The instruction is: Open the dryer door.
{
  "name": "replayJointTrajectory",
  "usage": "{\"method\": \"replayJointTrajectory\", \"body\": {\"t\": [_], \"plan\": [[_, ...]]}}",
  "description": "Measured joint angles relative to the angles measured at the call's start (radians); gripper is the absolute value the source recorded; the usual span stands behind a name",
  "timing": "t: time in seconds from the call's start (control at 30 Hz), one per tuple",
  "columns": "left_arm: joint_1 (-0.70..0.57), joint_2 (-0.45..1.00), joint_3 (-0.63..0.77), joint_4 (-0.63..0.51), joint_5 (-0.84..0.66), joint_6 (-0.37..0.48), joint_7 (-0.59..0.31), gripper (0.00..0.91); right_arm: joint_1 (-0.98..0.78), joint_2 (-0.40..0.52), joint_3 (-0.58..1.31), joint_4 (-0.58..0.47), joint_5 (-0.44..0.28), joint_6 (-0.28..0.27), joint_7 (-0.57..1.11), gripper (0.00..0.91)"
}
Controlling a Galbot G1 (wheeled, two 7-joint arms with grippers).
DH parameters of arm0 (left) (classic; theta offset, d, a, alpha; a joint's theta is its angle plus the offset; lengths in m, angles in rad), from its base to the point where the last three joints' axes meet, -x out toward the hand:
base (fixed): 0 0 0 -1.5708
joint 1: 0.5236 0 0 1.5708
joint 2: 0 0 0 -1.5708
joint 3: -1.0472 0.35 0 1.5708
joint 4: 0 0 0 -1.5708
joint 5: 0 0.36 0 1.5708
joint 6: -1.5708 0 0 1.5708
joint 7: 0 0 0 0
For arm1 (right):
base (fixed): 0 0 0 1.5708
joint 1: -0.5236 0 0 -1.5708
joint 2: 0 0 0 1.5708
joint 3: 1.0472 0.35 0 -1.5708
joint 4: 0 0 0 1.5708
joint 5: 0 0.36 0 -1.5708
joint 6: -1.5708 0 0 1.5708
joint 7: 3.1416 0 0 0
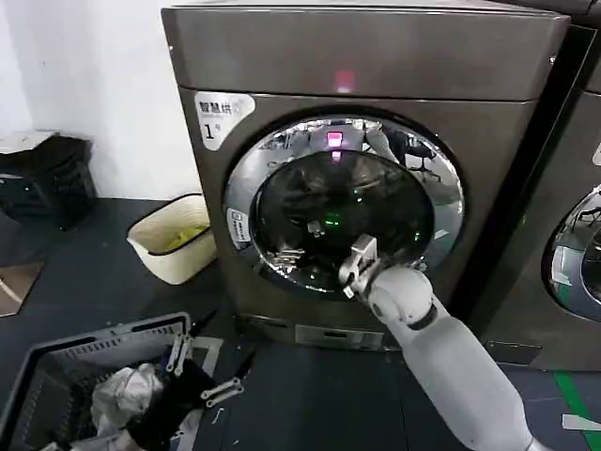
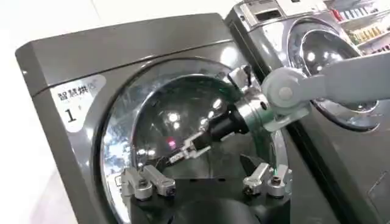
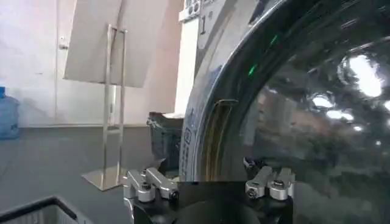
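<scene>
Right tool (image 1: pixel 354 268) at the closed dryer door (image 1: pixel 344 203).
Forearm angled up to the door's lower chrome ring, fingers apart, possibly touching glass; left tool (image 1: pixel 192 371) low, below-left of door, spread open.

The head camera looks down at the dryer (image 1: pixel 376 178) from the front; the left wrist camera faces its door (image 2: pixel 183 128) from a distance, the right looks past the door's edge into the room.
</scene>
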Motion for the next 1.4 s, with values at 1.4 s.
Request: {"method": "replayJointTrajectory", "body": {"t": [1.4], "plan": [[-0.012,-0.009,-0.001,0.011,-0.003,-0.001,0.0,0.907,0.105,0.127,-0.06,-0.169,-0.023,0.023,-0.053,0.907]]}}
